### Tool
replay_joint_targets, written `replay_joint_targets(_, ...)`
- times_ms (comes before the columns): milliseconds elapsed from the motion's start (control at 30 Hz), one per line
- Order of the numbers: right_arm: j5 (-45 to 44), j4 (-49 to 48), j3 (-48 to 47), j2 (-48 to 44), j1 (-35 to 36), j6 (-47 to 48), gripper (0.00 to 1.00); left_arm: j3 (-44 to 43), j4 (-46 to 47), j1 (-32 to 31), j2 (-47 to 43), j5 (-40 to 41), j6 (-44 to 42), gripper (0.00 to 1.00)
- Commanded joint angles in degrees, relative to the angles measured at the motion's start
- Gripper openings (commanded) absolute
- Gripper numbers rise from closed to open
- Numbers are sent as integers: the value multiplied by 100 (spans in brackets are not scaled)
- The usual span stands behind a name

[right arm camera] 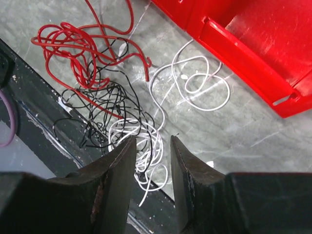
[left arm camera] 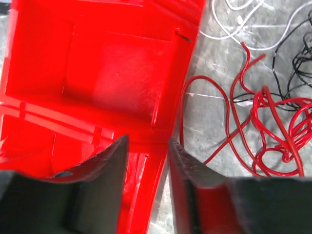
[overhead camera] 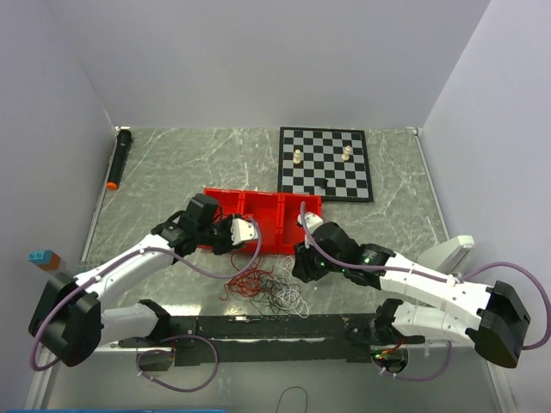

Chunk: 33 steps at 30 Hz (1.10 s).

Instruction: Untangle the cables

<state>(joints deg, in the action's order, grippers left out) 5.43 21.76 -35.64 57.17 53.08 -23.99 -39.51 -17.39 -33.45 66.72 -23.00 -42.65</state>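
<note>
We find the top view bright and evenly lit from above, with soft shadows on the table (overhead camera: 172,172). In both wrist views the fingers (left arm camera: 97,195) are dark and blurred at the near edge; the bin (left arm camera: 122,73) shows pale glare; the cables (right arm camera: 97,105) are sharp.

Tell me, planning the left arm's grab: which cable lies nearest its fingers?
The red cable, looping beside the fingers; white cable and black cable lie farther.

blocked: red tray (overhead camera: 267,220) beside cables (overhead camera: 269,289) | open: tabletop (overhead camera: 155,185) left of tray
</note>
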Motion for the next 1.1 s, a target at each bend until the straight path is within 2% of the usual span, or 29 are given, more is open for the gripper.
replay_joint_targets(0, 186, -418, -154, 31, -140, 184, 41, -197, 43, -4, 122, -502, -67, 40)
replay_joint_targets(67, 265, -505, -145, 58, -201, 210, 41, -364, -430, -4, 218, -731, -286, 40)
replay_joint_targets(200, 362, -655, -171, 137, -333, 280, 41, -532, -1151, -3, 254, -986, -778, 50)
replay_joint_targets(300, 441, -760, -242, 233, -386, 333, 41, -532, -1170, -12, 315, -986, -805, 54)
replay_joint_targets(467, 450, -857, -347, 356, -412, 386, 41, -611, -1197, -30, 377, -987, -972, 56)
replay_joint_targets(633, 433, -980, -339, 365, -413, 448, 40, -690, -777, -30, 377, -312, -772, 56)
replay_joint_targets(700, 424, -1068, -269, 357, -439, 456, 40, -760, -425, -30, 377, 101, -456, 62)
replay_joint_targets(767, 459, -1104, -242, 357, -448, 465, 40, -1031, -589, -4, 412, 243, -305, 69)
replay_joint_targets(800, 450, -1077, -277, 365, -448, 474, 40, -1181, -756, 14, 421, 218, -314, 75)
replay_joint_targets(967, 231, -937, -497, 339, -465, 536, 39, -1840, -1503, 23, 438, -89, 99, 89)
replay_joint_targets(1067, 221, -954, -532, 304, -456, 465, 39, -2227, -1890, 14, 439, -283, 196, 91)
